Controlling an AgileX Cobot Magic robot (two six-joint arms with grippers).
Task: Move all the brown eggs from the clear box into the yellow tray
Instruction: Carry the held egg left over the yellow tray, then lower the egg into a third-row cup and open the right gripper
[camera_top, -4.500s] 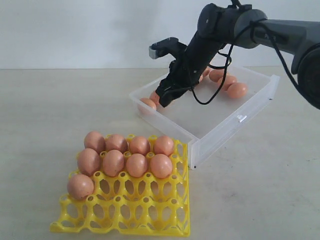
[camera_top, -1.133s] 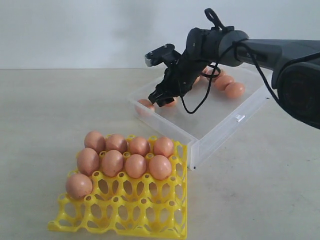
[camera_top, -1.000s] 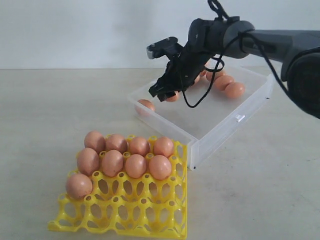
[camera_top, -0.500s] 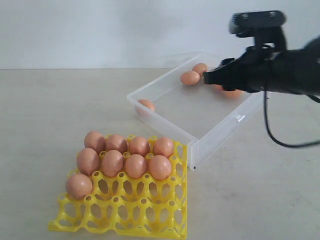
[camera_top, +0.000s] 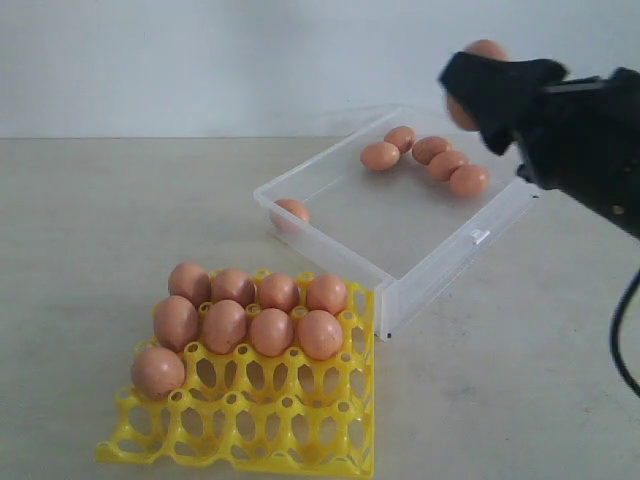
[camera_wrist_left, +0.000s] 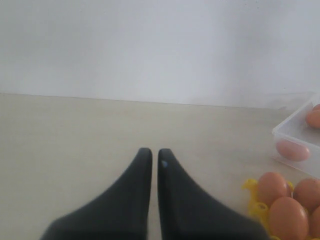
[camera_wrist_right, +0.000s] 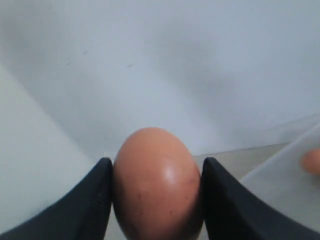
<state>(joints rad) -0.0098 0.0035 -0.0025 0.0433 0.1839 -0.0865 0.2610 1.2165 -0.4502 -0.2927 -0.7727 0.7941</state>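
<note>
Nine brown eggs (camera_top: 272, 332) sit in the yellow tray (camera_top: 270, 427), lower left of the exterior frame: four in the back row, four in the next, one alone at the left end of the third. Six more lie in the clear box (camera_top: 450, 255), centre right: five clustered toward its far side, one at its left corner. Right gripper (camera_top: 480, 88), upper right, blurred, raised above the box, clamps one egg (camera_wrist_right: 157, 185) between its fingers. Left gripper (camera_wrist_left: 151, 156) closed, nothing held, above bare table (camera_wrist_left: 60, 130).
</note>
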